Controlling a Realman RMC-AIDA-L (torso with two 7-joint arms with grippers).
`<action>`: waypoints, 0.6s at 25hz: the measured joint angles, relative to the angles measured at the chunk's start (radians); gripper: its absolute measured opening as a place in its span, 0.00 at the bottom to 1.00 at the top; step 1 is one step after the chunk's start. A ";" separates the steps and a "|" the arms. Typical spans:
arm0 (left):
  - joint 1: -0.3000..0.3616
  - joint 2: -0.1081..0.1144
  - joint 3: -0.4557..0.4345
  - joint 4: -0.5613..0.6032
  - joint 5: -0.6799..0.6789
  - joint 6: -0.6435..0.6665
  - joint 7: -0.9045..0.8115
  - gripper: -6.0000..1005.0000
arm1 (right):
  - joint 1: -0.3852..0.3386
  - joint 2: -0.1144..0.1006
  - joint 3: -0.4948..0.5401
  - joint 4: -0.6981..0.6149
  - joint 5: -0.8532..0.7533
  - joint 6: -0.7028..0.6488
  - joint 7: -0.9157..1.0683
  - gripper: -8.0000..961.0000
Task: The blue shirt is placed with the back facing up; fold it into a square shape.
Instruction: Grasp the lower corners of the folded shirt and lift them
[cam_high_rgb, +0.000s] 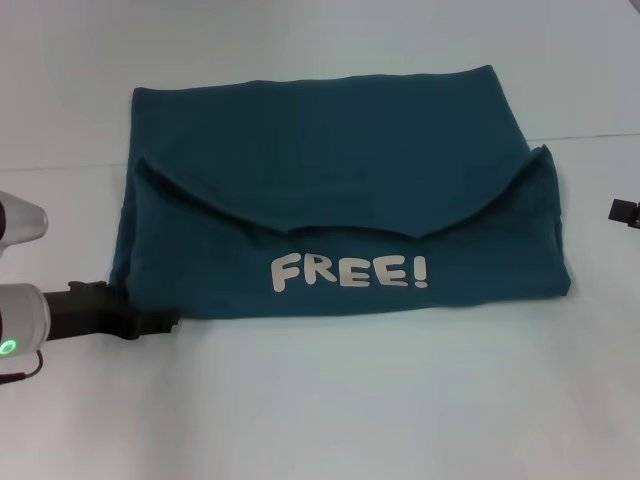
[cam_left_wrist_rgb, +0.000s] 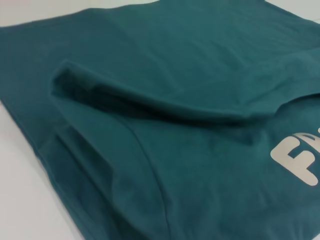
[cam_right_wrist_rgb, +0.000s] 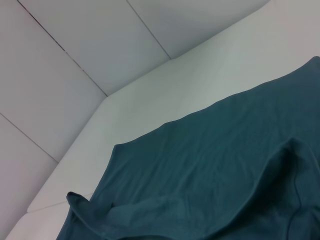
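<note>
Count from my station: one blue shirt (cam_high_rgb: 340, 190), folded on the white table (cam_high_rgb: 320, 400), white print reading "FREE!" (cam_high_rgb: 350, 272) on its near flap. Left gripper (cam_high_rgb: 150, 324) sits low at the shirt's near-left corner; right gripper (cam_high_rgb: 625, 211) barely shows; I cannot tell either's finger state.

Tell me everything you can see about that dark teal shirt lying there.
The dark teal-blue soft cotton shirt lies flat on the white table, partly folded into a wide rectangle. Its near part is turned up over the back, showing a white "FREE!" print, with a curved edge above it. The left gripper sits at its near left corner; whether they touch is unclear.
</note>
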 joint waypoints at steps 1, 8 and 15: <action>0.002 -0.001 0.001 0.007 0.000 0.001 0.000 0.81 | 0.000 0.000 0.000 0.000 0.000 0.000 0.000 0.64; 0.000 -0.001 0.006 0.012 0.039 0.008 -0.014 0.73 | -0.001 0.004 0.000 0.000 0.000 0.005 -0.003 0.64; -0.003 -0.001 0.005 0.014 0.043 0.003 -0.020 0.42 | -0.003 0.004 0.000 0.004 0.000 0.008 -0.011 0.64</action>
